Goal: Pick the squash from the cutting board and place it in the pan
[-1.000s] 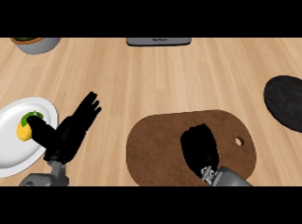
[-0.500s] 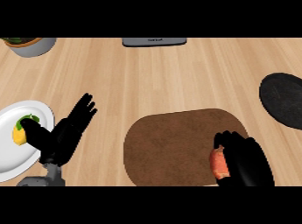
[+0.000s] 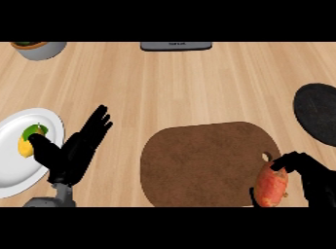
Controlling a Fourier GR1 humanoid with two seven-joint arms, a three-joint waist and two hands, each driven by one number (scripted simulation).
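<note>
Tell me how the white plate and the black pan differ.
The white plate lies at the counter's left, the black pan at its right edge, partly cut off. The plate holds yellow and green food; the pan shows nothing inside. Both are round and rest on the wooden counter.

The wooden counter (image 3: 199, 82) carries a brown cutting board (image 3: 199, 163) near the right. A white plate (image 3: 5, 165) lies left, a black pan (image 3: 325, 114) right, and a grey plant pot back left.
</note>
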